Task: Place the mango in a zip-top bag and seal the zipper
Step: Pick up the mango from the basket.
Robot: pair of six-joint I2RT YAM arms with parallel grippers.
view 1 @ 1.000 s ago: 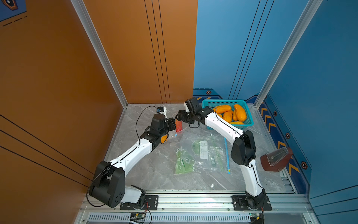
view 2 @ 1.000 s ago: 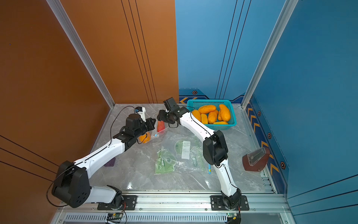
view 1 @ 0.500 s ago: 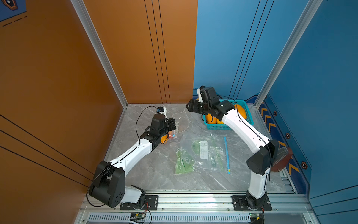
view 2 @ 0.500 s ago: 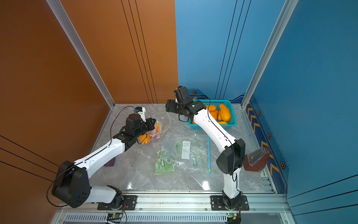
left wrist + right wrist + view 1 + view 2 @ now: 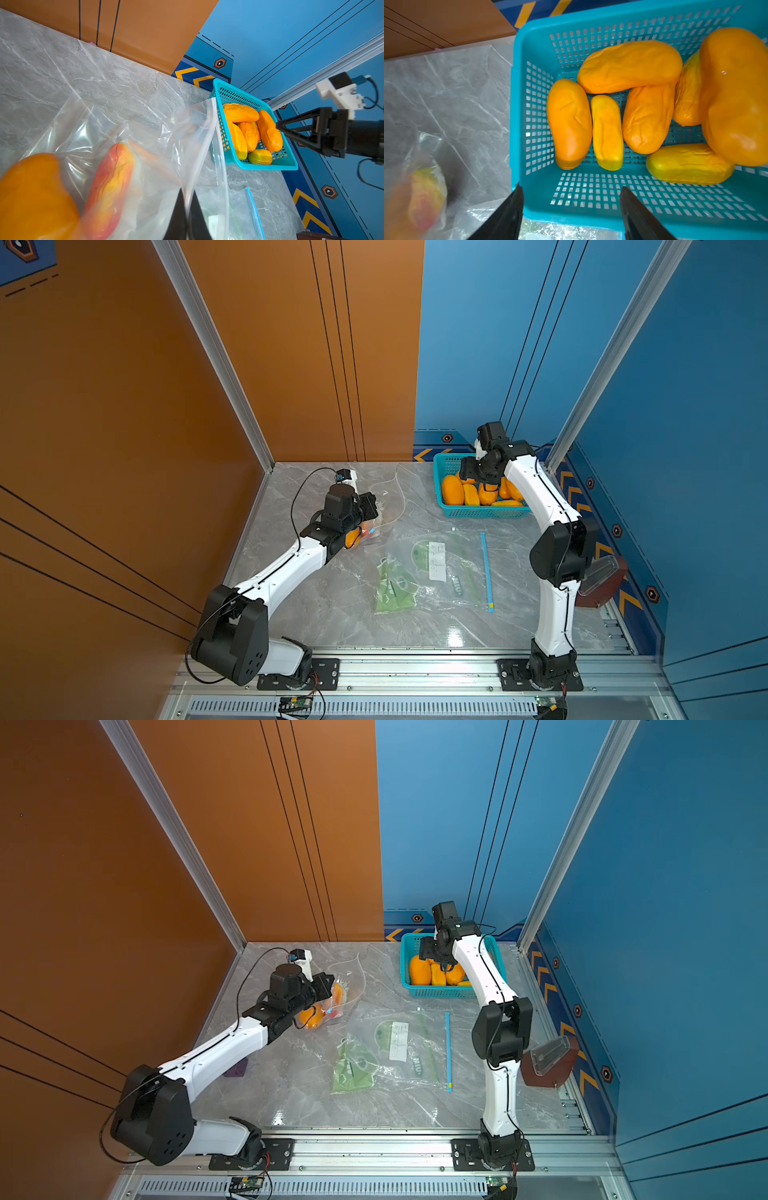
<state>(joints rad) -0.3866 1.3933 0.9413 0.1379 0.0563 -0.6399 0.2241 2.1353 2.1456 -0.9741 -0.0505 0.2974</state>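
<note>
Wrinkled orange mangoes [image 5: 629,66] in teal basket [image 5: 537,116]

The left arm [image 5: 286,568] and right arm [image 5: 540,493] are wearing glossy white shells over their long links, with bulky matte-black housings [image 5: 559,551] bulging at the joints. A thin black cable [image 5: 296,502] is looping along the left arm; another is trailing down the right. Each wrist is carrying a small white camera mount [image 5: 347,477] with a blue plug. The left claw [image 5: 187,191] and right claw [image 5: 570,186] are showing black, tapering fingers [image 5: 508,212]. Black screwed base plates [image 5: 324,670] are sitting under both arms.
</note>
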